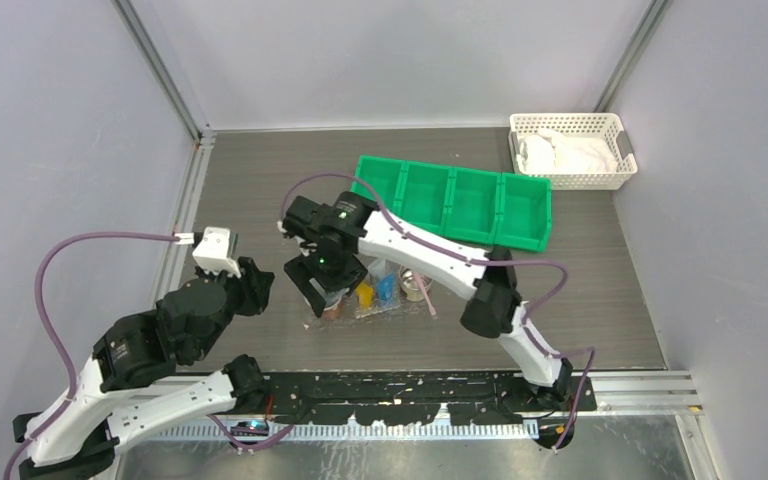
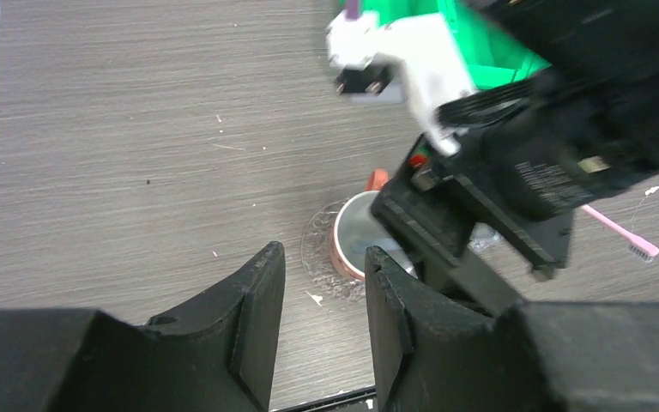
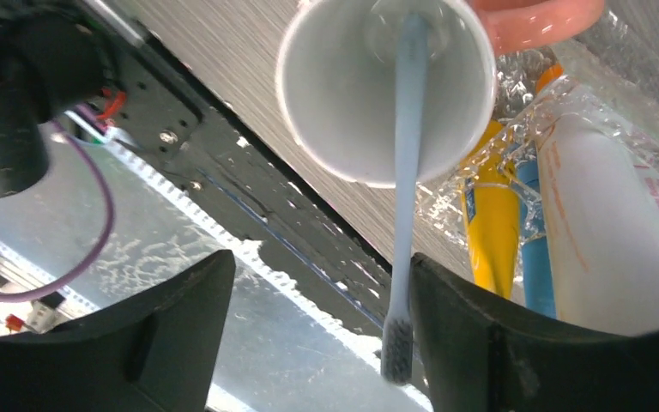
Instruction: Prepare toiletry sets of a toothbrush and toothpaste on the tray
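Your right end effector (image 3: 319,287) is released, jaws wide either side of the light blue toothbrush (image 3: 408,172), which leans in the cup (image 3: 335,103) beside the tubes (image 3: 491,232) on the tray (image 3: 515,81). Left end effector (image 2: 322,283): apart, empty. Retreat crookedly and a finger could catch the bristles, tipping the cup.

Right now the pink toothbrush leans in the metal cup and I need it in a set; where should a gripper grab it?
Grip the pink toothbrush on its bare handle, short of the bristles, coming straight down with the jaws across it. It leans in the metal cup, thin and long, so probably only a pinch from above fits.
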`<action>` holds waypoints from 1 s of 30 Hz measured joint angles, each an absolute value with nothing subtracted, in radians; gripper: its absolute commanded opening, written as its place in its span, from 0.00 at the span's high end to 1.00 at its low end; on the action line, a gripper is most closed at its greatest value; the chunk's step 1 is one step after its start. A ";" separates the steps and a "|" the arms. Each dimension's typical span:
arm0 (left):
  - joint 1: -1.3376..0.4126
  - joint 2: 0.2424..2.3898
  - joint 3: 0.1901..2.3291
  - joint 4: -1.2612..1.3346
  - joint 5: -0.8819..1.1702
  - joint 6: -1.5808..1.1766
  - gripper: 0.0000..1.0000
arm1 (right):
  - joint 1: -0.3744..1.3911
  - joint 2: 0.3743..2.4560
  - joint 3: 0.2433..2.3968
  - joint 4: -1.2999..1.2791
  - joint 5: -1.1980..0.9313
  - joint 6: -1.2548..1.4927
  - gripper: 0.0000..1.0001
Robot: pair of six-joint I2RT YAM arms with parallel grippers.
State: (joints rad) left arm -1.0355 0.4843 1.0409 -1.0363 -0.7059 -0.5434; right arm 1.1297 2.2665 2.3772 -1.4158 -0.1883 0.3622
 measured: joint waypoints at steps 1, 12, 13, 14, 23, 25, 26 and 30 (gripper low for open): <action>-1.036 0.487 1.041 -1.036 -0.706 -0.543 0.59 | 1.124 2.223 2.332 -1.369 -0.190 0.369 0.17; -1.036 0.619 1.068 -1.011 -0.716 -0.515 0.28 | 0.711 1.568 1.687 -0.771 -0.002 0.534 0.22; -1.036 0.635 1.071 -1.002 -0.717 -0.509 0.24 | 0.665 1.557 1.668 -0.757 0.032 0.535 0.20; -1.036 0.654 1.076 -0.992 -0.720 -0.505 0.19 | 0.616 1.557 1.658 -0.751 0.073 0.535 0.18; -0.891 0.793 1.105 -0.918 -0.672 -0.453 0.01 | 0.444 1.845 1.625 -0.703 0.147 0.516 0.11; -0.787 0.827 1.120 -0.897 -0.616 -0.434 0.00 | 0.422 1.900 1.625 -0.694 0.136 0.512 0.11; -0.706 0.857 1.132 -0.884 -0.567 -0.422 0.00 | 0.408 1.927 1.625 -0.687 0.133 0.510 0.11; -0.504 0.923 1.131 -0.833 -0.430 -0.404 0.00 | 0.381 1.971 1.631 -0.677 0.125 0.501 0.14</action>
